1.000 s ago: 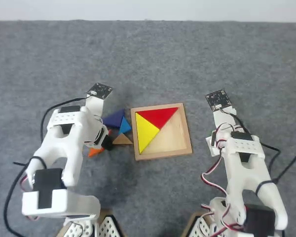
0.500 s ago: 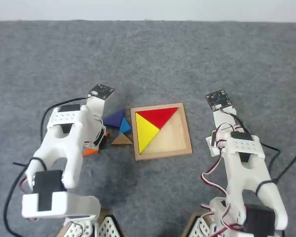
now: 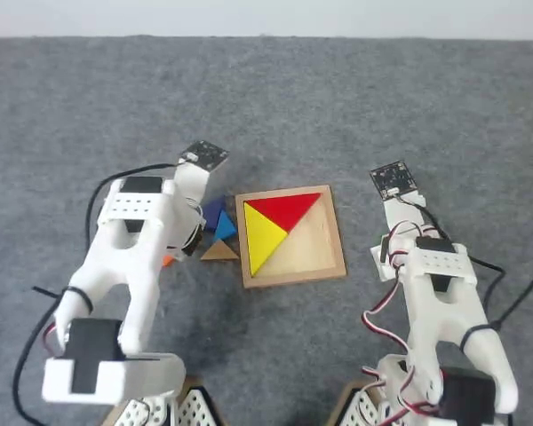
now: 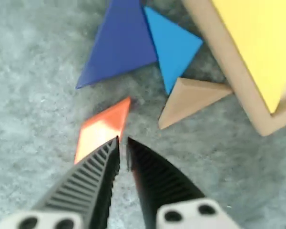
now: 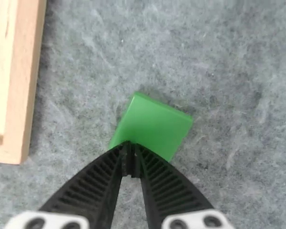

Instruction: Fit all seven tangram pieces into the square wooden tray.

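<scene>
Hovering over orange piece [image 4: 102,131], left fingers [image 4: 93,179] pressed nearly together. Right fingers [image 5: 102,179] pressed together, tips at green square [image 5: 152,124] near tray [image 3: 336,229]. Tray holds red triangle [image 3: 284,209], yellow triangle [image 3: 262,235]; tan triangle [image 3: 219,251] touches its left side.

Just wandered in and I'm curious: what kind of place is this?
Probably a robotics lab bench: two small white arms stand at a grey felt-covered table, with a wooden tray and coloured tangram pieces between them.
</scene>
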Robot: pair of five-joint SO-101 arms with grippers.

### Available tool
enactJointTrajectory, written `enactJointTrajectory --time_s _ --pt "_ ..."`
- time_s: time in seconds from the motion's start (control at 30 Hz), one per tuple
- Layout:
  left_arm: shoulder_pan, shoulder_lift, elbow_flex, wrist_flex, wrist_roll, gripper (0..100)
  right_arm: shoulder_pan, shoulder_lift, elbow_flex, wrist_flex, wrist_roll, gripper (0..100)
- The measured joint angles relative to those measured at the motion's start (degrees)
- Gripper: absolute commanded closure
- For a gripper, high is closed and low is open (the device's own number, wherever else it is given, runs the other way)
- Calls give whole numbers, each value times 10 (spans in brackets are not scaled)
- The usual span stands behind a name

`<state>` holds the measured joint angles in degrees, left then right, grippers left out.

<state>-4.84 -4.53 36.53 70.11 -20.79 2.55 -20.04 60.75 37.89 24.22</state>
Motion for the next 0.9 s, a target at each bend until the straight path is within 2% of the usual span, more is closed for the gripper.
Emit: enactJointTrajectory --time_s 0.1,0.4,0.67,0.9 --pt "-10 0 0 0 2 844 0 0 0 0 0 990" --pt "-113 0 0 -12 -61 840 0 0 0 0 0 990" --pt "-107 33 23 -90 -68 840 0 0 0 0 0 990" --pt "-105 105 -50 -83 -66 840 0 0 0 0 0 990"
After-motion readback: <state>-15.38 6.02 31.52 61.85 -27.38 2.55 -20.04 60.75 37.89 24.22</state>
